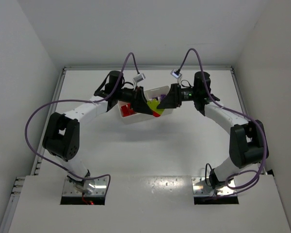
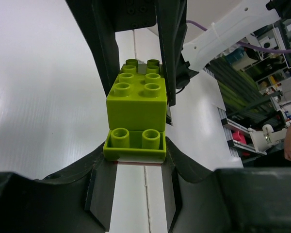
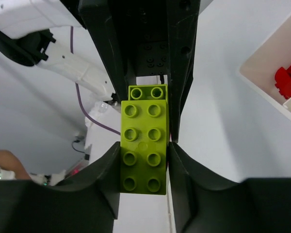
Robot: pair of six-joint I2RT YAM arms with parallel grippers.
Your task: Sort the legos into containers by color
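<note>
A yellow-green lego clump (image 1: 153, 104) hangs between my two grippers above the white tray (image 1: 136, 119). My left gripper (image 1: 144, 103) is shut on its smaller, lower brick (image 2: 134, 145), which has a thin red layer beneath. My right gripper (image 1: 162, 102) is shut on the long eight-stud brick (image 3: 144, 145). In the left wrist view the right gripper's fingers (image 2: 172, 58) clamp the upper block (image 2: 136, 94). In the right wrist view the left gripper's fingers (image 3: 106, 53) hold the small brick (image 3: 146, 92) behind. Red legos (image 1: 127, 110) lie in the tray's left compartment.
The tray's corner with red bricks (image 3: 286, 82) shows at the right of the right wrist view. A purple piece (image 1: 158, 98) shows in the tray behind the grippers. White walls enclose the table on the left, right and back.
</note>
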